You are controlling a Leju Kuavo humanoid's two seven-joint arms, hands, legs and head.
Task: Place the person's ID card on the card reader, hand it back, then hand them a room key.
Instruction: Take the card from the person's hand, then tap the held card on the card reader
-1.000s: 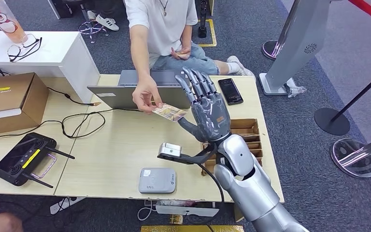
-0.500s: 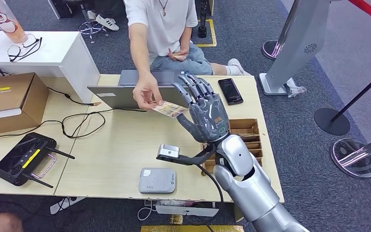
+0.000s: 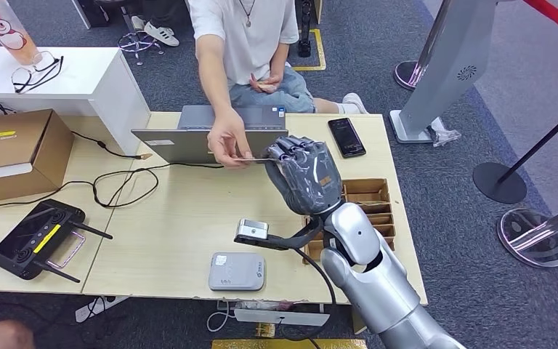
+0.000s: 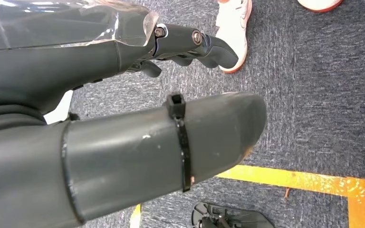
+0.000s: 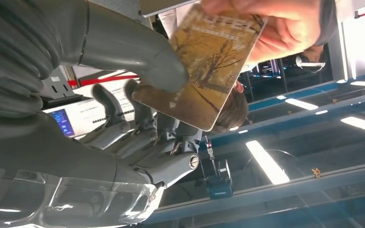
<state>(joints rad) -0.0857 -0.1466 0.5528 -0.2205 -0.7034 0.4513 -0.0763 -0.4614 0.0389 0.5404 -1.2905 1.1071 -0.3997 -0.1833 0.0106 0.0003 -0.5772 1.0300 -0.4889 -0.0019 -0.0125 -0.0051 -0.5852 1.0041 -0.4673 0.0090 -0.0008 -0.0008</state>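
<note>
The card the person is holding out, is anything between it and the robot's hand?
No. The right hand has its thumb on the card, which the person's hand also pinches.

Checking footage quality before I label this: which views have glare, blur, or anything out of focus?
Head view: evenly lit and sharp. Right wrist view: bright ceiling strips flare, the person's hand is soft and overexposed, though the card reads clearly. Left wrist view: the left hand looms close, slightly soft; the carpet is sharp.
</note>
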